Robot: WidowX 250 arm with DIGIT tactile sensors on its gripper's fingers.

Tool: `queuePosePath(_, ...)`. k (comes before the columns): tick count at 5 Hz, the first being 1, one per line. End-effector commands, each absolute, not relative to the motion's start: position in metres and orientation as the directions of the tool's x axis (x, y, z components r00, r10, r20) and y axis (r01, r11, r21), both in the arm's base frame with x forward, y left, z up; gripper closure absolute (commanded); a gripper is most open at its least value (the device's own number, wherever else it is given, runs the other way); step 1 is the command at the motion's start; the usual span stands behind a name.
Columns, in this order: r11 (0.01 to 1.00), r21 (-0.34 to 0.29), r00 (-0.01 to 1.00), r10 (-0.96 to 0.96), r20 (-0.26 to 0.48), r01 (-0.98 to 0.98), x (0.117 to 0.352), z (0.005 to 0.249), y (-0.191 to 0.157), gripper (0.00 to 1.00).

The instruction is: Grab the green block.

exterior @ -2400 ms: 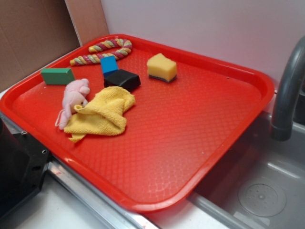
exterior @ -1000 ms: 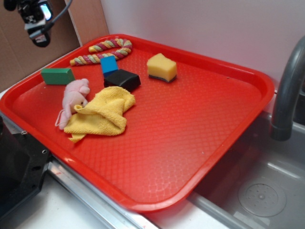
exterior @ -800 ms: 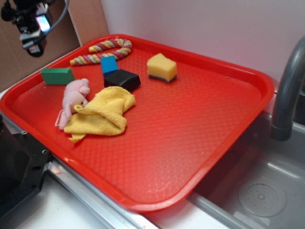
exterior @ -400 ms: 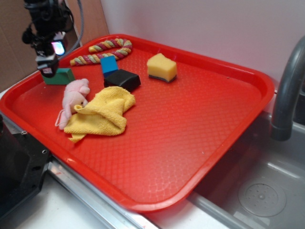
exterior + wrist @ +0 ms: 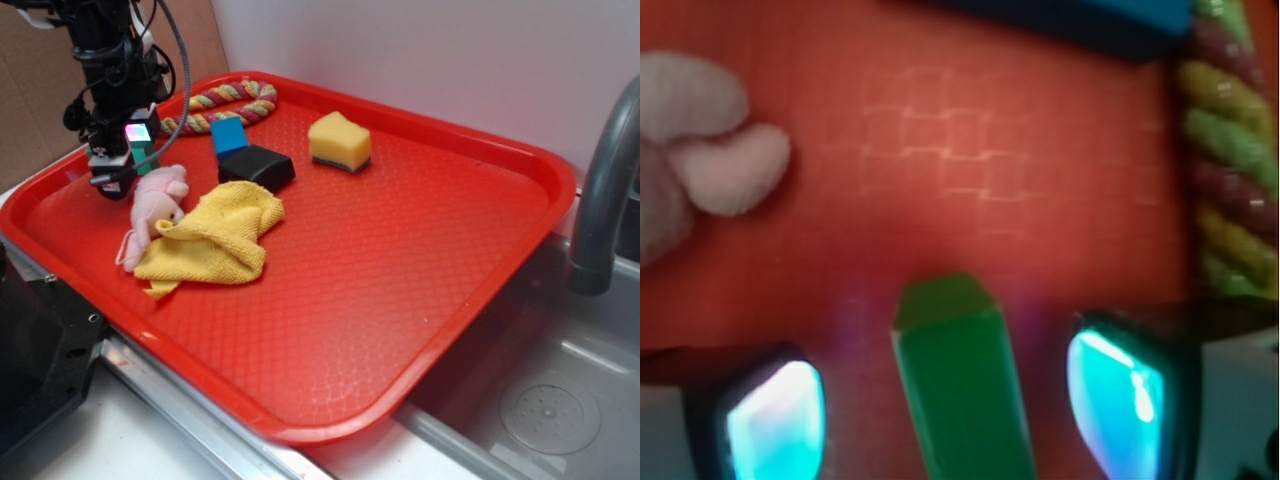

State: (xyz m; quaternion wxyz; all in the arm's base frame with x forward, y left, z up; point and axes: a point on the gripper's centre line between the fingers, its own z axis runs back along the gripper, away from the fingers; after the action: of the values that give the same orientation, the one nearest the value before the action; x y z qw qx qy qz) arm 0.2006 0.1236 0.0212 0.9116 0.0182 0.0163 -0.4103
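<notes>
The hand [image 5: 122, 170] hangs low over the far left part of the red tray [image 5: 420, 250], its black arm coming down from the top left corner of the exterior view. In that view the hand covers most of the green block [image 5: 147, 152], of which only a small green edge shows beside the lit pad. In the wrist view the green block [image 5: 962, 385] lies on the tray floor between the two fingers [image 5: 775, 420], running lengthwise into the gap, with red tray showing on both sides of it. The hand is spread wide and neither finger touches the block; it has hold of nothing.

The pink toy [image 5: 155, 205] lies just beside the hand, toward the near edge of the tray, and partly rests against the yellow cloth [image 5: 215, 240], which is crumpled at the tray's left middle. In the wrist view the pink toy [image 5: 700, 170] shows at the upper left, apart from the block. The rope [image 5: 225, 100] curves along the far rim, and in the wrist view the rope [image 5: 1225, 170] runs down the right side, close above the right finger. The blue block [image 5: 228, 135] stands touching the black block [image 5: 257, 166], both behind the cloth. A yellow sponge [image 5: 339, 141] sits further right, well apart from the hand. A grey tap [image 5: 600, 200] stands over the sink [image 5: 550, 410] at the right
</notes>
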Motion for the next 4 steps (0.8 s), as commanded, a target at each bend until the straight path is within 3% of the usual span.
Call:
queuePosePath(1,0.694,0.021,0.694,-0.718,-0.042,0.72,0.205,0.019,0.126,0.25)
queuePosePath(2,0.707,0.02,0.707,-0.706,-0.04,0.707,0.206,0.018,0.13,1.0)
queuePosePath(3,0.732,0.038,0.733,-0.679,-0.039,0.68,0.207,0.029,0.129,1.0)
queuePosePath(4,0.77,0.147,0.78,-0.626,-0.016,0.621,0.213,0.079,0.098,1.0)
